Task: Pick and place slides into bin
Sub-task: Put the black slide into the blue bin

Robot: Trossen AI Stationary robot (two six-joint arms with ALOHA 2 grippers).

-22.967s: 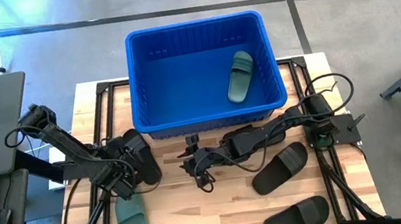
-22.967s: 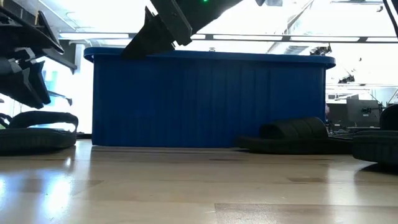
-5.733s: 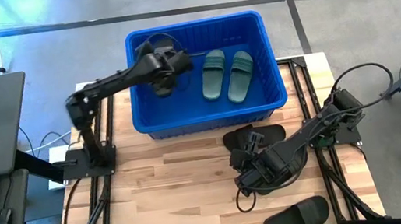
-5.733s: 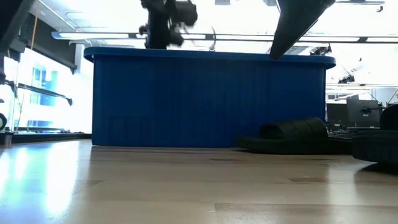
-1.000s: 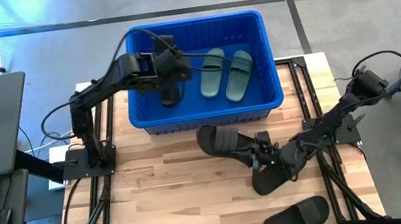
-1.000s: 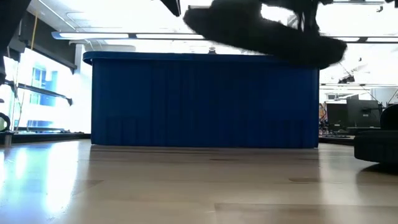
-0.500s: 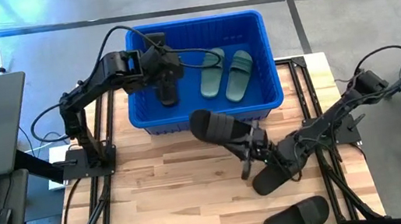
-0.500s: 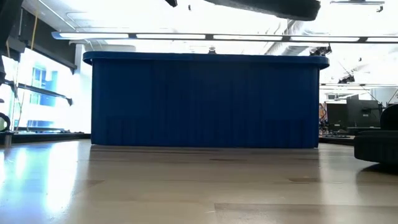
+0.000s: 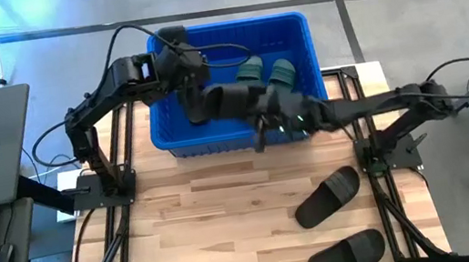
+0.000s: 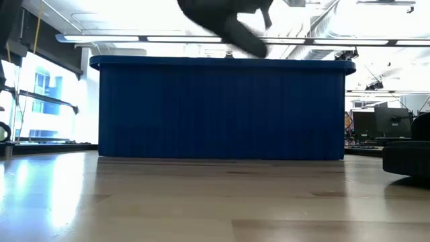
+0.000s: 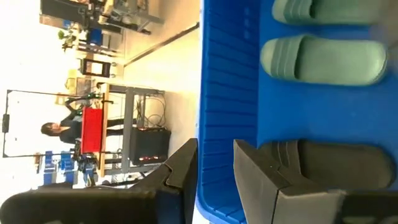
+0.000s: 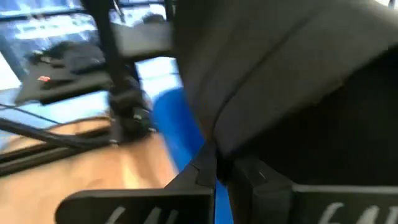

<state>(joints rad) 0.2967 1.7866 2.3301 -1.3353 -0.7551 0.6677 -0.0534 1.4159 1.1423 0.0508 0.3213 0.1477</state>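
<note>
Already over the bin (image 9: 313, 65), the right gripper (image 9: 261, 113) carries a black slide (image 9: 229, 101) clamped between its fingers; the right wrist view shows the dark sole pinched right at the fingertips. The slide hangs out leftward from the claw, its long axis running roughly left to right across the bin's near half, so letting go here would probably land it inside. What matters is what lies below and beside it: another black slide (image 9: 197, 110) rests in the bin's left part, and the two sage green slides (image 9: 283, 73) lie side by side further right and farther back, partly covered by the right arm.

Close to the bin's left wall hovers the left gripper (image 9: 177, 65), its fingers parted a little with nothing between them. It is near the carried slide, and a clash looks possible.

On the table (image 9: 219, 216), two more black slides (image 9: 327, 197) wait to the right, nearer the right arm. From the low view the bin's contents are hidden behind its wall.
</note>
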